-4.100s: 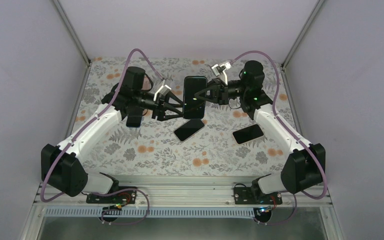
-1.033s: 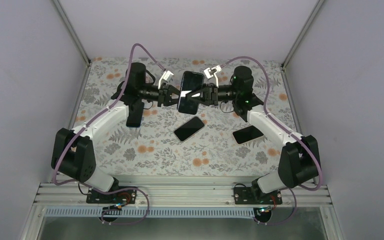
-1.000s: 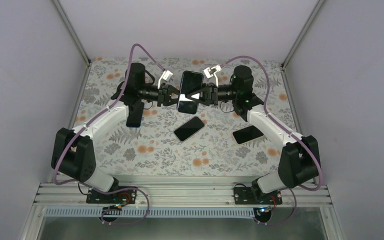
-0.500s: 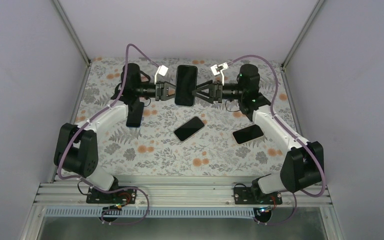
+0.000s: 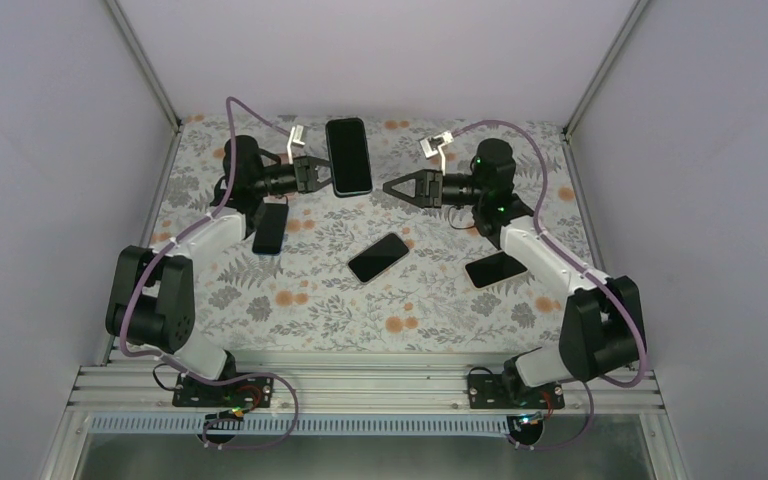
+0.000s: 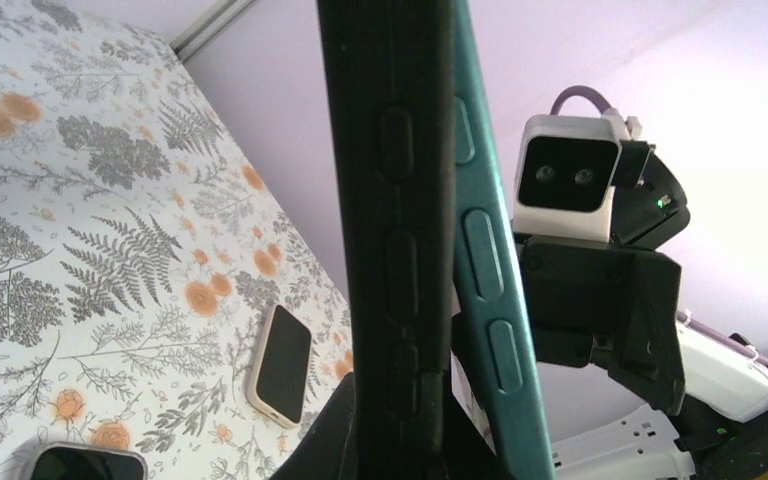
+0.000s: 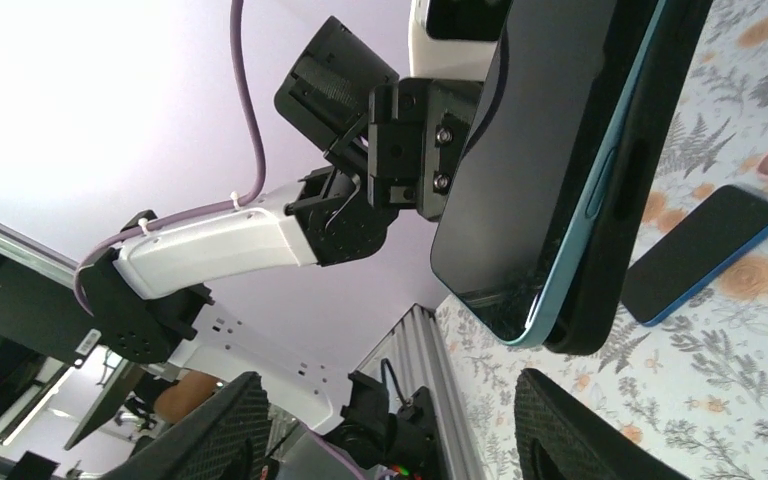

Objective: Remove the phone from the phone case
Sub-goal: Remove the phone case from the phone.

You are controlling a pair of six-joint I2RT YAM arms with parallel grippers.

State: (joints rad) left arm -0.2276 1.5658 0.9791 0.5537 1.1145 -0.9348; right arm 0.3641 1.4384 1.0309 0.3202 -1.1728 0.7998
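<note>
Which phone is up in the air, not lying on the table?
The cased phone clamped in the left gripper, at the back. The other four lie flat on the table.

Teal-edged phone (image 7: 530, 150), screen dark, stands partly lifted out of its black case (image 7: 655, 120). Both are upright, raised just left of centre.

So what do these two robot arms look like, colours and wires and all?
Both the left arm and right arm have smooth white links between chunky black joints. A purple cable loops along each. A small white camera box sits on each wrist, green lights glow on the right arm, and the jaws are black, tapered prongs.
</note>
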